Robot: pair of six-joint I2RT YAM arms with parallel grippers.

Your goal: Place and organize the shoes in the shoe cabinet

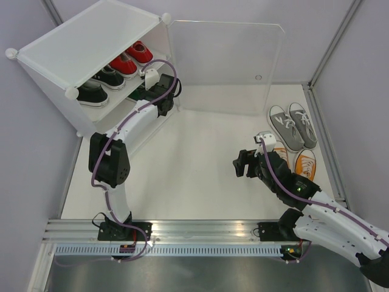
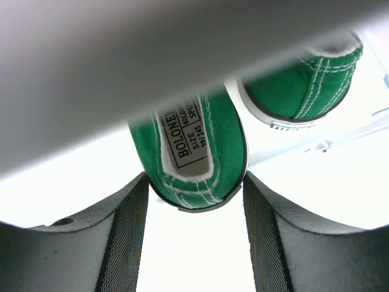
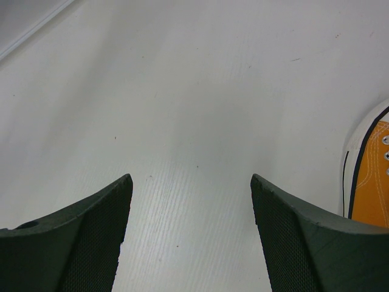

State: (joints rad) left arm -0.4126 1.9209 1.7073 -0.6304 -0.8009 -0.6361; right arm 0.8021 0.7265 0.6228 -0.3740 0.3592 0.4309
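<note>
The shoe cabinet (image 1: 85, 48) stands at the back left. A red pair (image 1: 130, 59) and a black pair (image 1: 100, 82) sit on its upper shelf. My left gripper (image 1: 151, 86) reaches into the tier below. In the left wrist view its fingers press both sides of a green shoe's heel (image 2: 194, 152), so my left gripper (image 2: 196, 177) is shut on it. A second green shoe (image 2: 304, 91) lies to the right. The grey pair (image 1: 293, 126) and orange pair (image 1: 299, 161) rest on the table at the right. My right gripper (image 1: 243, 164) hovers open and empty left of an orange shoe (image 3: 372, 182).
The clear door panel (image 1: 225, 67) stands swung open at the back, right of the cabinet. A shelf edge (image 2: 152, 67) crosses just above the left gripper. A white table (image 1: 200, 158) lies between the two arms, with grey walls on both sides.
</note>
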